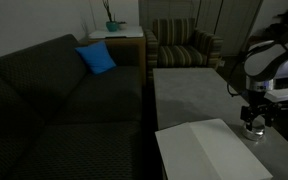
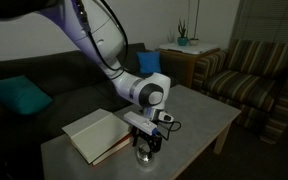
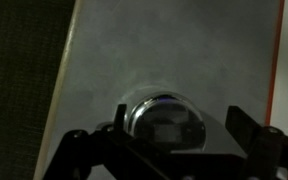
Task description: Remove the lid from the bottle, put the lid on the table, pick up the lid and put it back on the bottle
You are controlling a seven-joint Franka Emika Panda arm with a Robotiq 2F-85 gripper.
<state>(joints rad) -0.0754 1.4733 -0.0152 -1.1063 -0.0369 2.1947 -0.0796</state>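
The small clear bottle (image 3: 131, 108) stands on the grey table (image 3: 164, 50), seen from above in the wrist view with its round silvery lid (image 3: 168, 128) on top. My gripper (image 3: 179, 116) hangs straight over it, open, one dark finger (image 3: 118, 120) on each side of the bottle and neither touching it. In both exterior views the gripper (image 1: 254, 114) (image 2: 147, 140) sits low over the table (image 1: 189, 95) (image 2: 199, 110), with the bottle (image 1: 252, 129) (image 2: 145, 154) just under the fingertips.
A white book (image 1: 199, 150) (image 2: 92, 135) lies on the table close beside the bottle. A dark sofa (image 1: 54, 100) with a blue cushion (image 1: 96, 58) runs along one side, and a striped armchair (image 1: 184, 45) stands beyond the far end.
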